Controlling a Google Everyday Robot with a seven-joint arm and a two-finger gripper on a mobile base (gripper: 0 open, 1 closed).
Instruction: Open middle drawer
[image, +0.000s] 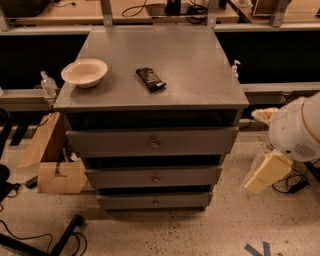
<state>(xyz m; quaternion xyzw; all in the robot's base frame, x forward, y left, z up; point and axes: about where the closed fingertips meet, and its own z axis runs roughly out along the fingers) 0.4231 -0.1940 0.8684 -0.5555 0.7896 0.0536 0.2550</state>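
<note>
The middle drawer (125, 178) is the second of three grey metal fronts on the cabinet. It has a small round knob (155, 178) at its centre and sits pushed in, level with the other fronts. My gripper (264, 174) shows as a cream-coloured piece under a white rounded arm joint (296, 129). It hangs to the right of the cabinet at about the height of the middle drawer, apart from it and touching nothing.
The top drawer (110, 142) and bottom drawer (125, 202) are shut. A cream bowl (84, 72) and a dark bar (150, 79) lie on the cabinet top (200, 65). A cardboard box (55, 167), a small bottle (47, 84), cables and a black stand leg (64, 235) are on the left.
</note>
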